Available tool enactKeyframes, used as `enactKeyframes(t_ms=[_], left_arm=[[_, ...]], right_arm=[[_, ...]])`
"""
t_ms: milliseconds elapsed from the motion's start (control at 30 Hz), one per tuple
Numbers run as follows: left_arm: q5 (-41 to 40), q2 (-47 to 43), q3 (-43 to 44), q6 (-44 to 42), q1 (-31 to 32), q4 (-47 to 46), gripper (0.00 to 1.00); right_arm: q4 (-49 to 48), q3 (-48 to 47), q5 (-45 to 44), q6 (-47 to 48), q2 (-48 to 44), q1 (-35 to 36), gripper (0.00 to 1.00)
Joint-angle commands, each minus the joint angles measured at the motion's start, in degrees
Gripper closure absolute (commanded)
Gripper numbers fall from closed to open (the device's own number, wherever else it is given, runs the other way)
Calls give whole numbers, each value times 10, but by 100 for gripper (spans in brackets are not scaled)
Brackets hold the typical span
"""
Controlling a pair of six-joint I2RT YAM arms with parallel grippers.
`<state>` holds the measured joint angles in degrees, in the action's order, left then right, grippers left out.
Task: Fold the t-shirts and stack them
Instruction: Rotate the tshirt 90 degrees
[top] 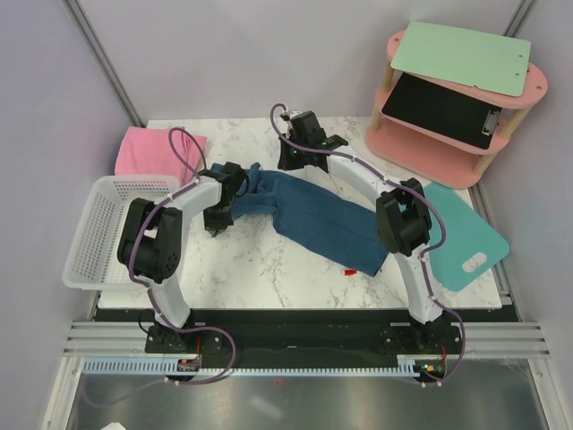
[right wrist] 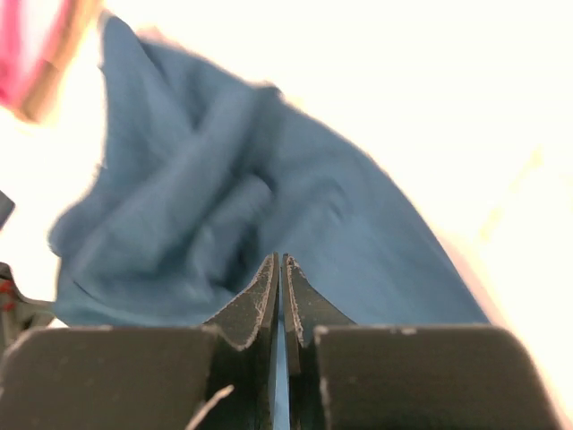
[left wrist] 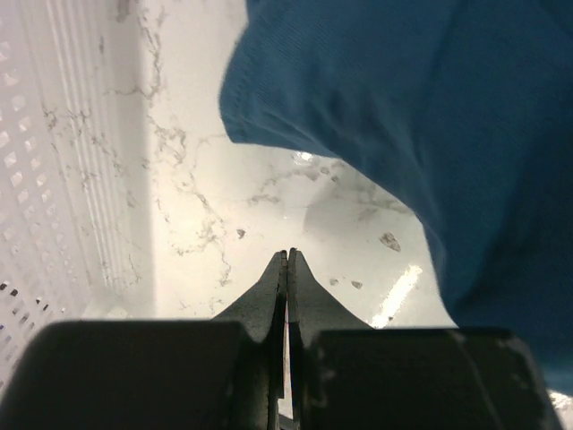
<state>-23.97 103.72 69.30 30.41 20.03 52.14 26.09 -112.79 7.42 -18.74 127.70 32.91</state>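
Blue shirt [top: 313,219]: slack on the counter [top: 260,264], long axis running from far-left to near-right, both grippers at its far-left end.

Right gripper [top: 288,161]: at the shirt's far edge, fingers pressed narrow with a sliver of blue showing between them in the right wrist view, but shut empty above the slack cloth. Left gripper [top: 218,218]: just off the near side of the same end, fingers closed together with no cloth seen between the tips; in the left wrist view the shirt lies ahead and to its right, with bare counter straight in front. The shirt's near-right end lies free beside the right arm's elbow, and neither gripper is near it. Pink shirt [top: 148,152]: folded flat at the counter's far-left corner, behind the basket [top: 98,228], close to the blue one. Stacking not yet done.
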Motion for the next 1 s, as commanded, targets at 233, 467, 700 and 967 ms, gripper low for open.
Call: enactKeyframes(t_ms=[233, 467, 700, 967], left_arm=[[-29, 98, 82, 24, -42, -40, 98], [-37, 156, 152, 18, -86, -41, 98], [-50, 213, 253, -2, -115, -40, 98], [-23, 72, 207, -32, -92, -111, 98]], right_arm=[[-147, -72, 153, -103, 96, -5, 90], [-198, -84, 185, -120, 114, -2, 89], [-216, -116, 204, -147, 150, 1, 88], [-210, -147, 208, -147, 194, 15, 87]])
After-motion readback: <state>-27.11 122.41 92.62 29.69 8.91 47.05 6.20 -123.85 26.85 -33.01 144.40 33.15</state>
